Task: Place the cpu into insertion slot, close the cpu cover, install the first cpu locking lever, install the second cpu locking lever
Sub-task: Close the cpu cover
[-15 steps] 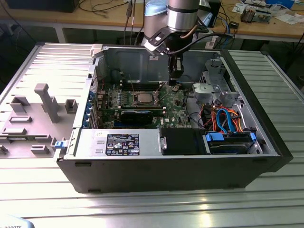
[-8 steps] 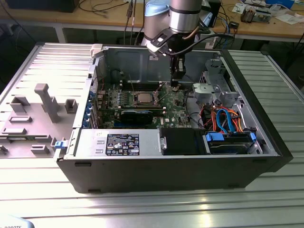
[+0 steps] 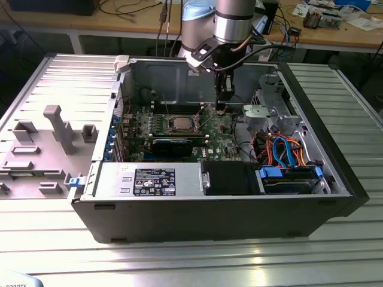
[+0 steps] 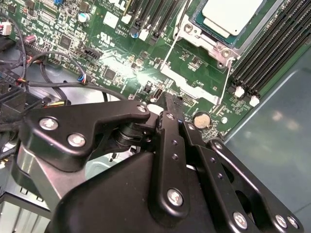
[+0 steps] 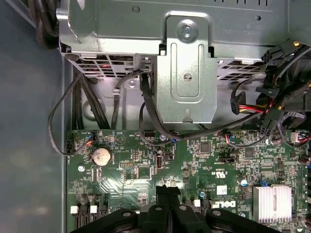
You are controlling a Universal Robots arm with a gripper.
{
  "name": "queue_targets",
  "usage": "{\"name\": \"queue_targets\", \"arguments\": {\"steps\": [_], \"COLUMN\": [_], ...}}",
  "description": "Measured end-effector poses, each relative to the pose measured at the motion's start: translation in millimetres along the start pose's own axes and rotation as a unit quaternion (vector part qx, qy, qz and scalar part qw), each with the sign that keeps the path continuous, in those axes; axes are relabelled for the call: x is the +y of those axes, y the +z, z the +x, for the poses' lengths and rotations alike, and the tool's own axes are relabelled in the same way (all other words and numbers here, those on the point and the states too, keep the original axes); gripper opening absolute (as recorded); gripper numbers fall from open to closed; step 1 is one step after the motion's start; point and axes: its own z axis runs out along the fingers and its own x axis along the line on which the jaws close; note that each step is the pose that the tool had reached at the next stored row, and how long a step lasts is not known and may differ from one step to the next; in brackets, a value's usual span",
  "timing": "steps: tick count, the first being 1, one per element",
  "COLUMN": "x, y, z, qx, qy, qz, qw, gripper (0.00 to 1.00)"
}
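Silver-grey metal is capping the cpu (image 4: 228,14), looking light, rigid and fragile, likely best gripped by its edges, while the gripper (image 4: 166,98) is hovering empty, fingers pressed together.

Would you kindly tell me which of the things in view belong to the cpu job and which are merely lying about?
Job in hand:
cpu, sitting in the insertion slot
locking lever
gripper, shut and empty

Merely there:
coin battery
memory slots
heatsink
black card
drive bracket
blue and orange cables
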Motion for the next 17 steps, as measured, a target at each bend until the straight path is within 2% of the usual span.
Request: {"name": "queue_targets", "arguments": {"steps": [10, 14, 17], "x": [0.6, 1.9, 2.1], "y": [11.8, 15.6, 17.3], "z": [3.8, 6.2, 7.0], "qx": [-0.0016, -0.0016, -0.0015], "qy": [0.000, -0.001, -0.001], "qz": [0.0024, 0.0068, 0.0078], "qw": [1.00000, 0.99998, 0.99997], "gripper": [0.11, 0.11, 0.11]}}
